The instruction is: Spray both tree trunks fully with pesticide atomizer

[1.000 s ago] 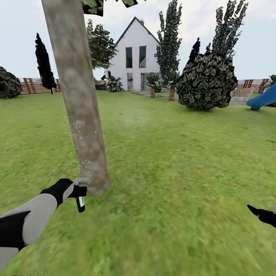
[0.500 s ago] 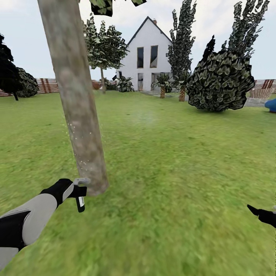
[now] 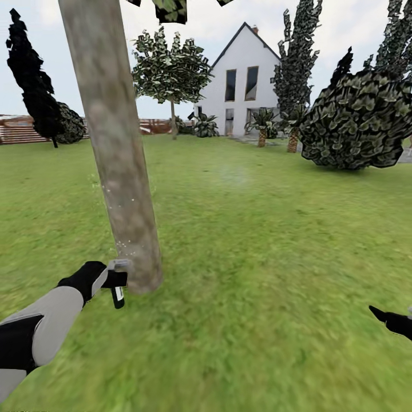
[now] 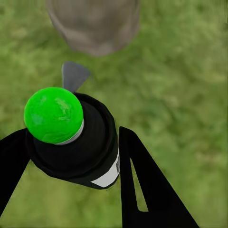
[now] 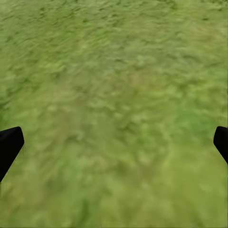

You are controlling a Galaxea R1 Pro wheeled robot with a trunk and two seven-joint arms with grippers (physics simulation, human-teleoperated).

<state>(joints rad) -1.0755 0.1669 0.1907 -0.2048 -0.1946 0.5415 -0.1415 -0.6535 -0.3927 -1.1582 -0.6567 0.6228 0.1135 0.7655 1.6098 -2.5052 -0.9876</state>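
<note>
Two black fingers [image 4: 137, 180] of the left gripper [image 3: 114, 280] clamped on the pesticide atomizer [image 4: 78, 140], a black bottle with a green ball top [image 4: 53, 114] and a white label, seen from the left wrist. Grey nozzle [image 4: 73, 75] aimed at the flared base of the tree trunk [image 3: 117, 149], almost touching the bark in the head view. Pale specks scattered over the lower bark, just above the nozzle. Trunk thick, mottled grey-brown, leaning slightly, bare right up past the frame's top edge.

Right gripper [image 5: 114, 137] spread wide over bare lawn [image 3: 257, 257], fingertips at the far edges of its wrist view, holding nothing; low at the head view's right edge, well apart from the trunk.

Beyond the trunk, open grass with nothing between robot and tree. Farther off: a small leafy tree [image 3: 170, 68], a white gabled house [image 3: 243, 86], short palms [image 3: 263, 123] before it, a large round shrub [image 3: 360, 120] at the right, tall narrow conifers [image 3: 297, 57] behind. Dark cypress [image 3: 34, 80] at the left, in front of a slatted wooden fence [image 3: 23, 130].
</note>
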